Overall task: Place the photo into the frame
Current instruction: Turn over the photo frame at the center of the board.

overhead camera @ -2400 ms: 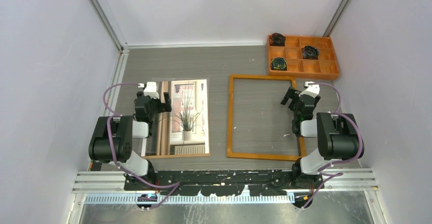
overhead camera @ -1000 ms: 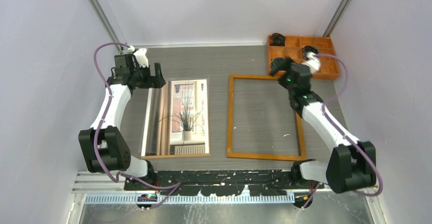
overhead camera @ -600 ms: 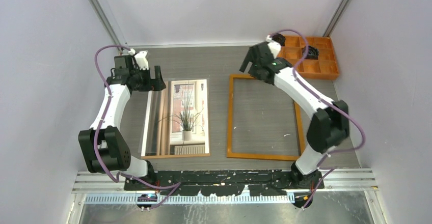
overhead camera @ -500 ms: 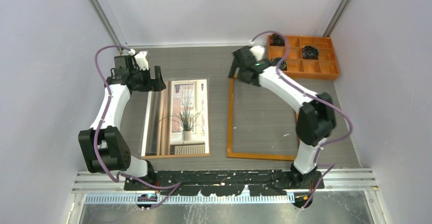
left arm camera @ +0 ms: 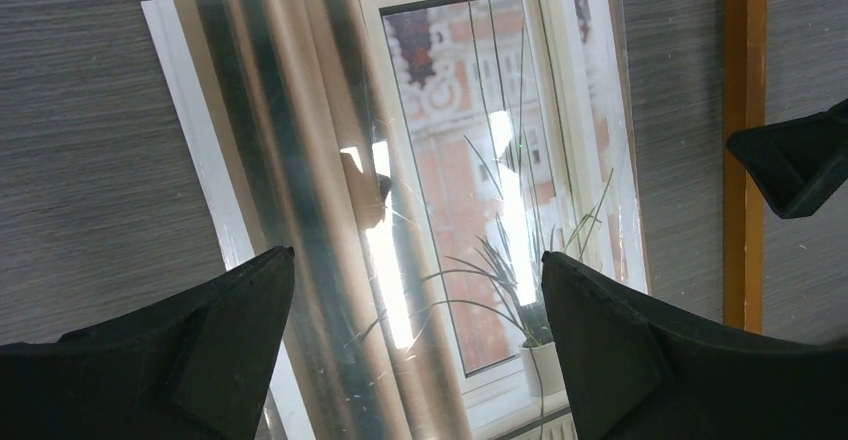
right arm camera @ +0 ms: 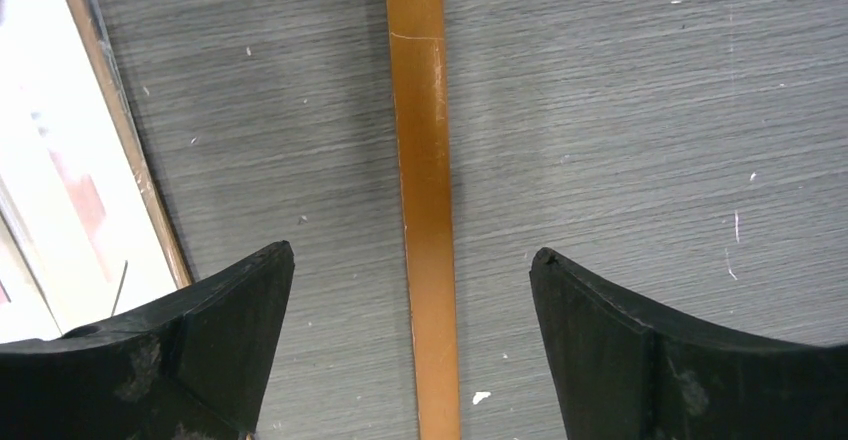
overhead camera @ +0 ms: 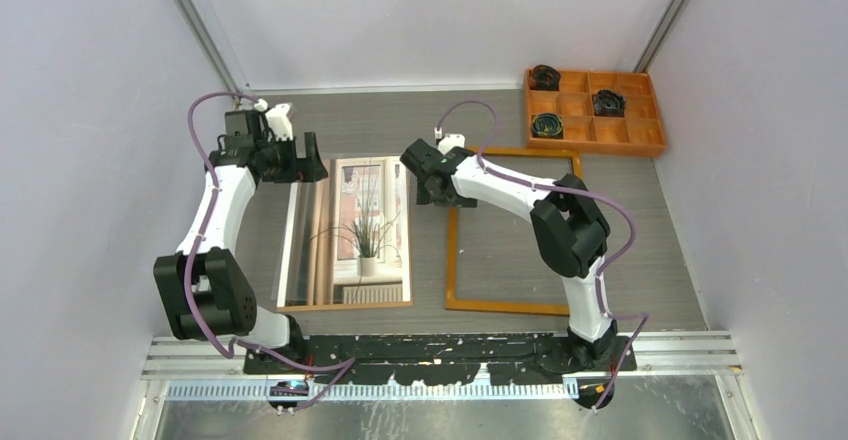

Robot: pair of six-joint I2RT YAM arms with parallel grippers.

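- The left hand [overhead camera: 305, 160] is at the far left corner of the photo [overhead camera: 350, 230], its two black fingers [left arm camera: 190, 350] spread wide with nothing between them. In the left wrist view the glossy print fills the gap between them. Whether the fingertips touch it cannot be told.
- The photo lies flat on the grey tabletop [overhead camera: 640, 240], left of centre, outside the frame [overhead camera: 453, 260] and just beside its left rail without touching it. It shows a spiky potted plant at a curtained window with a reddish building beyond. A thin brown edge [right arm camera: 110, 120] shows along its right and near sides.
- The right hand [overhead camera: 437, 185] reaches across to the frame's left rail near the far corner. Its jaws are wide open and hold nothing. In the right wrist view the orange-brown rail [right arm camera: 425, 160] runs straight up the gap between the fingers [right arm camera: 640, 350].
- The frame lies flat on the tabletop, right of the photo, and bare tabletop shows inside it.
- An orange compartment tray [overhead camera: 600, 146] sits at the far right, beyond the frame, with dark coiled items in three of its compartments.
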